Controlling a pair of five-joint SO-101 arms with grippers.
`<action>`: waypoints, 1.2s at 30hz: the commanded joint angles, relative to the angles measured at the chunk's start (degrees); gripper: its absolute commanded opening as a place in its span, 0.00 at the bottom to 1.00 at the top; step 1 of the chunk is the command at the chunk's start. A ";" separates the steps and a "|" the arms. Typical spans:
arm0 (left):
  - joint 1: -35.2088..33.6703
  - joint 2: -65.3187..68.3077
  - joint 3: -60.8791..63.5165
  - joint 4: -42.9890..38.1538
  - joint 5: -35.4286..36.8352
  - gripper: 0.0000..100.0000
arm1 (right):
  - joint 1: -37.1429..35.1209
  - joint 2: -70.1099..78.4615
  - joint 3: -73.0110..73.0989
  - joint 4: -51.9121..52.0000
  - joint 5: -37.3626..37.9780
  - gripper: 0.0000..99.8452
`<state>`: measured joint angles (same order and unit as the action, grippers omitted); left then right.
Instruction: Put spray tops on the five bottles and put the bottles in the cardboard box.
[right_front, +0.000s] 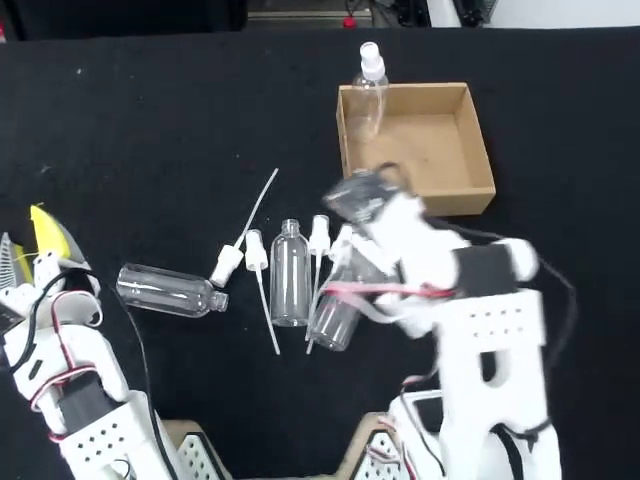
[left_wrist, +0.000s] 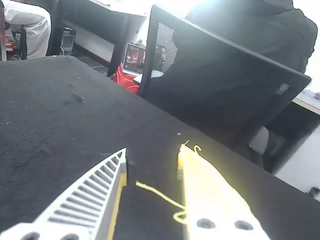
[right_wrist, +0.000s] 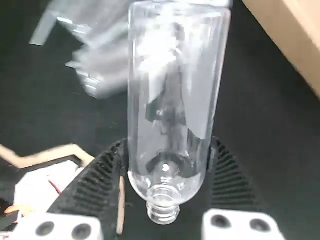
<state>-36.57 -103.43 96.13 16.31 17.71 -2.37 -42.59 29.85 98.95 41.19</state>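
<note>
Right pincer (right_wrist: 169, 147) grips a clear bottle (right_wrist: 175, 90) near its neck; left pincer (left_wrist: 152, 152) spread open over the table (left_wrist: 60, 115).

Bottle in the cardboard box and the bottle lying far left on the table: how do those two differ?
The box bottle wears a white spray top; the left bottle has a bare neck. The box bottle sits in a far corner of the box, seemingly upright; the left bottle lies on its side on the black table. Both are clear and look alike in shape.
</note>
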 joint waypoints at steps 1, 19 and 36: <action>4.79 -0.79 1.19 2.99 0.18 0.16 | 13.01 -1.19 2.68 -1.49 8.09 0.14; 27.12 -0.79 1.19 12.22 -12.75 0.16 | 32.62 -1.27 34.68 -37.36 0.62 0.14; 26.68 -0.53 1.19 12.84 -13.10 0.16 | 30.51 -1.27 24.66 -24.53 -33.05 0.45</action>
<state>-9.85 -103.43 96.13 28.97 5.41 30.15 -42.59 60.62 71.69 8.57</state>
